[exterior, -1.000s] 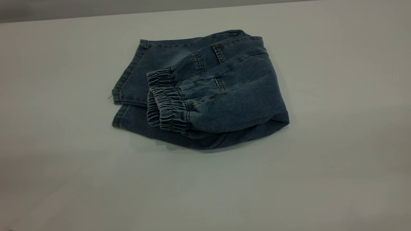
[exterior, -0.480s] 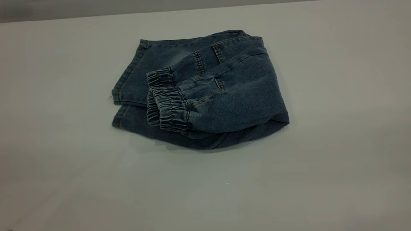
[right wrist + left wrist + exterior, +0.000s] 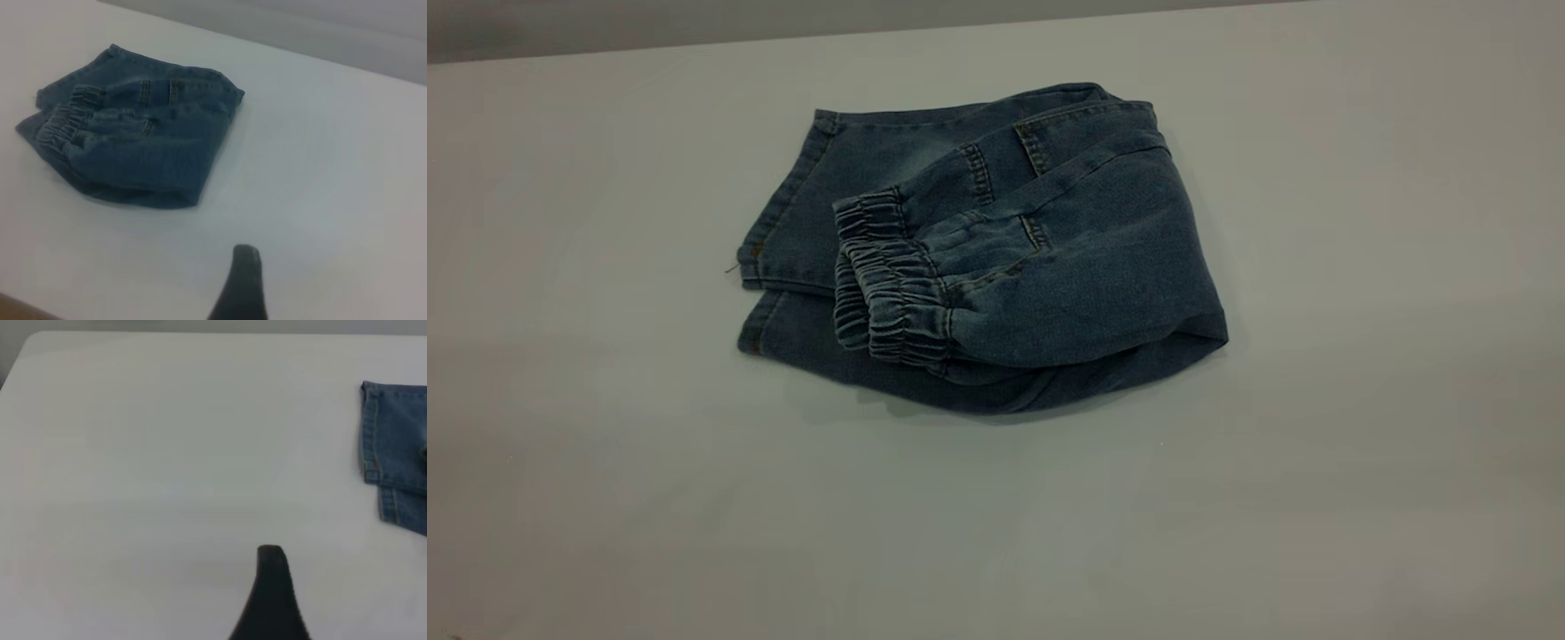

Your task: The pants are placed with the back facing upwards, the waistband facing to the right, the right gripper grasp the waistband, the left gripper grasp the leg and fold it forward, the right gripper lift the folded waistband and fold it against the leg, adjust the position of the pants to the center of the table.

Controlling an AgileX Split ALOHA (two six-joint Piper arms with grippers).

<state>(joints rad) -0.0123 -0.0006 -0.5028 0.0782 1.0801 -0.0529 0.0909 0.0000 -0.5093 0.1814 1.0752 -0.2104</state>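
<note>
Nothing has shifted over the last second: the washed blue denim pants (image 3: 978,258) lie folded near the middle of the plain white table (image 3: 1360,444), the ruched elastic waistband (image 3: 885,289) resting on the legs. The folds look finished. Each wrist view shows a single black fingertip well apart from the denim, so I cannot tell whether the left gripper (image 3: 270,600) or the right gripper (image 3: 241,287) is parted or closed.
</note>
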